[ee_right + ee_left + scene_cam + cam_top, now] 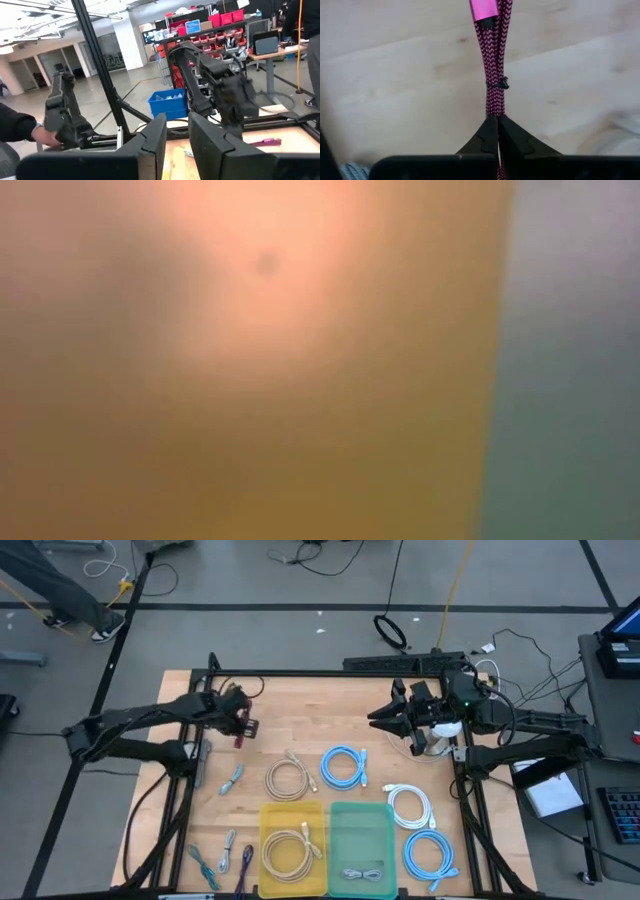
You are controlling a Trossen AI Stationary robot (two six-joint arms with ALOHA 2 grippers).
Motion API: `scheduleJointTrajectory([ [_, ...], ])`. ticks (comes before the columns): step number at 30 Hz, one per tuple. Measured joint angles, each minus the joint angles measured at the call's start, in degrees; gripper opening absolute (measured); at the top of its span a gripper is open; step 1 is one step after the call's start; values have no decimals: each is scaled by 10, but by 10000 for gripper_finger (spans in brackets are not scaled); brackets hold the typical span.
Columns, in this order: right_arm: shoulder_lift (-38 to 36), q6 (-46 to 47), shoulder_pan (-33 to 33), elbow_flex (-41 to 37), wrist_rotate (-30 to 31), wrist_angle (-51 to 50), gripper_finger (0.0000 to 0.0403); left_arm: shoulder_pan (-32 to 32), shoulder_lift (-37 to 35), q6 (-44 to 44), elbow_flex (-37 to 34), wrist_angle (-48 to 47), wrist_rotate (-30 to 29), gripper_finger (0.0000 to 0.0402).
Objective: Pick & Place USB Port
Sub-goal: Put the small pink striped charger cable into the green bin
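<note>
The left gripper [240,725] sits at about ten o'clock on the table [300,710], and its two fingers are pinched tight together on a pink cable [493,75]. In the left wrist view the braided cable comes straight out from between the closed tips, folded in a bunch with a thin tie around it and a shiny pink plug on the far side. I think the grip is around the middle of the bunch so the rest can hang free when it gets lifted. Below it, near seven o'clock, a few small short cables [222,860] lie on the wood. In the middle lies a beige coiled cable [289,778], and beside it a blue coiled cable [344,766]. At six o'clock a yellow bin [291,817] holds one more beige coil, and a green bin [362,822] touching it holds a small grey cable. These bins look like the places where cables go. Over at two o'clock the right gripper [385,718] waits above the table; its fingers are a little apart and hold nothing. More white and blue coils lie near four o'clock. The table is pale wood. Around it is a grey floor with loose wires, and the room behind has red boxes on shelves.
</note>
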Motion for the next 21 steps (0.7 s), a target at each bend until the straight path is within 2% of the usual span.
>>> scheduleJointTrajectory([
  [5,0,4,0,0,25,-38,73,-55,-106,-35,14,58,31,1],
  [9,6,12,3,0,28,-67,73,-114,-167,-87,16,190,50,1],
  [13,20,29,13,0,31,-69,73,-191,-173,-159,17,334,49,0],
  [17,27,41,24,0,83,-71,73,-303,-134,-235,17,432,-11,0],
  [21,23,39,38,0,152,-69,73,-431,-64,-305,17,513,-133,0],
])
